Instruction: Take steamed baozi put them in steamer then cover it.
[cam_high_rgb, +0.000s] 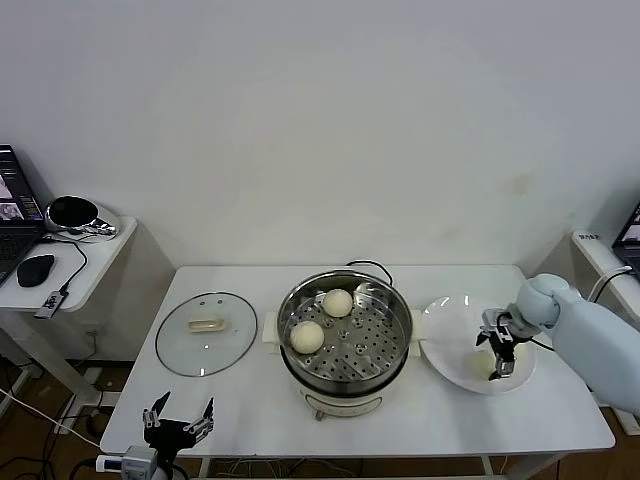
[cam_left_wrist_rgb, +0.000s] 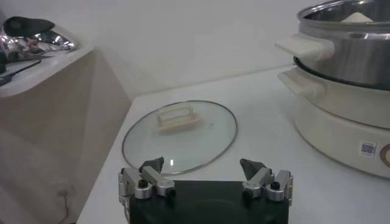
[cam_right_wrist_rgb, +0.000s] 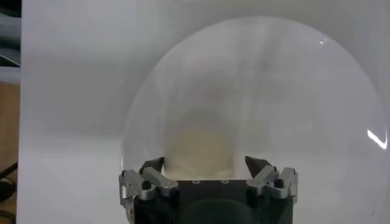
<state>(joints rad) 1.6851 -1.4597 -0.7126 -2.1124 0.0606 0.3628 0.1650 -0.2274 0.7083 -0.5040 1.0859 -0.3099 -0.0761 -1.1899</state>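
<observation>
The steamer stands mid-table with two steamed baozi on its perforated tray, one at the back and one at the left. On the white plate to its right lies another baozi. My right gripper hangs open just over it. In the right wrist view that baozi sits between the spread jaws of the right gripper, untouched. My left gripper waits open at the table's front left corner, empty. The left wrist view shows the left gripper open in front of the glass lid.
The glass lid with a cream handle lies flat on the table left of the steamer. A side table with a laptop, mouse and cables stands further left. The steamer's cord runs behind the pot.
</observation>
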